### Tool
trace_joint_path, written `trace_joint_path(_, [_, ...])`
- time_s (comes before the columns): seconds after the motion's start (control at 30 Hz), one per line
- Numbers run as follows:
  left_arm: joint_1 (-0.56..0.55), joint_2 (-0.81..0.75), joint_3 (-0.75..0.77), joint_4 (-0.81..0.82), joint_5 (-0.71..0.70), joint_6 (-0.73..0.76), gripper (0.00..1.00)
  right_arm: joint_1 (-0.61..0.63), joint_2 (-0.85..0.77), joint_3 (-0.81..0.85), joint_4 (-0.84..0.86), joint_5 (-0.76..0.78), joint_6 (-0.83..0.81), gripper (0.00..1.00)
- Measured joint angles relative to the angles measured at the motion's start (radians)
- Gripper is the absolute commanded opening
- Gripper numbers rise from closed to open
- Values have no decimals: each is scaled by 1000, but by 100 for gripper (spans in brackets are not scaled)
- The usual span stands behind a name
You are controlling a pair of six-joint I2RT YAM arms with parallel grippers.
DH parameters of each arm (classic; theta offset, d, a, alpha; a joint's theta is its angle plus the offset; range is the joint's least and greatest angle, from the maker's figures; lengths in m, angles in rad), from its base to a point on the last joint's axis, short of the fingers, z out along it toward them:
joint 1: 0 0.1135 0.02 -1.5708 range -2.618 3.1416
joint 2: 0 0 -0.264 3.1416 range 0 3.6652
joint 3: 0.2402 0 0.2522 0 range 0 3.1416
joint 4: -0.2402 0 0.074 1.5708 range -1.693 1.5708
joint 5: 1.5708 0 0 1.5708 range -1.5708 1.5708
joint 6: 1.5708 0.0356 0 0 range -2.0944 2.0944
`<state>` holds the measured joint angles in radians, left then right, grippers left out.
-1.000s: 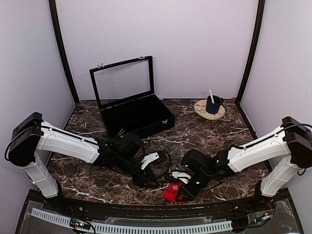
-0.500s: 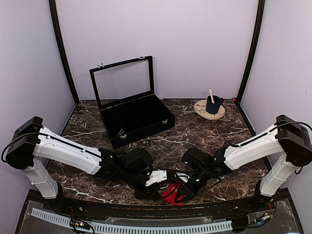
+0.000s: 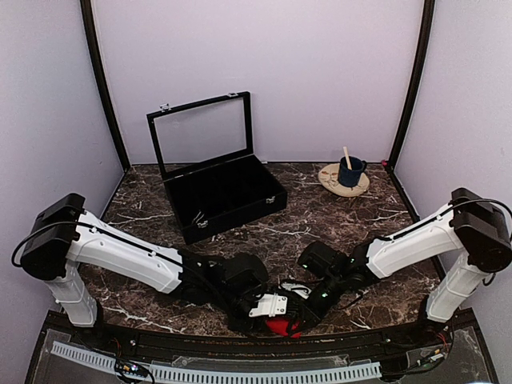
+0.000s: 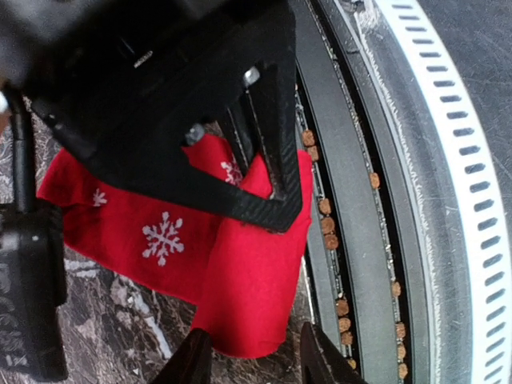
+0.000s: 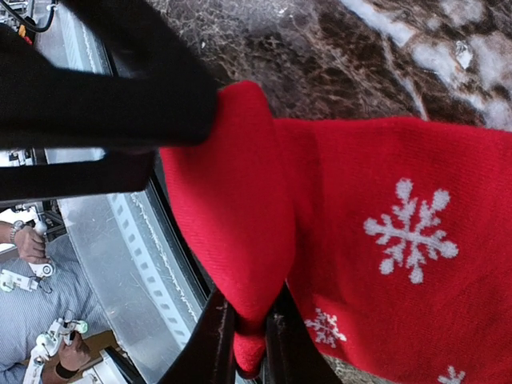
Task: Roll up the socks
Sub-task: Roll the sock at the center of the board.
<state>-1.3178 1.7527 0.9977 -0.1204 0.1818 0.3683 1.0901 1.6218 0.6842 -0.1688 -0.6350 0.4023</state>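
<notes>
The red socks (image 3: 280, 326) with white snowflake marks lie at the table's near edge, partly hidden by both grippers. In the left wrist view the socks (image 4: 160, 236) lie flat with a fold of plain red fabric toward the edge. My left gripper (image 4: 252, 364) is open, its fingertips either side of that fold's end, and it shows in the top view (image 3: 270, 306). My right gripper (image 5: 250, 348) is shut on a pinched fold of the socks (image 5: 384, 240), and in the top view it (image 3: 310, 308) sits just right of the left gripper.
A black case (image 3: 228, 192) with its lid up stands at the back left. A blue mug with a wooden stick (image 3: 350, 171) sits on a round coaster at the back right. A black rail and a white perforated strip (image 4: 448, 160) run along the near edge beside the socks.
My left arm has swung right and toward the near edge, bringing its gripper over the socks. My right gripper has stayed on the socks, shifting only slightly.
</notes>
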Motion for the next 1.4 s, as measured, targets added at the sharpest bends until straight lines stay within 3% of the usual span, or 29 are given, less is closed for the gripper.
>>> trace_joint_path(1.13, [-9,122,84,-6,-10,110,41,-23,38,37,-58,-61,-38,10])
trace_joint_path(1.2, [-9,127,89,-5,-11,112,39,-24,40,38,-63,-66,-41,10])
trace_joint_path(1.4, [-10,142,100,0,-22,121,18,-31,51,49,-84,-82,-53,10])
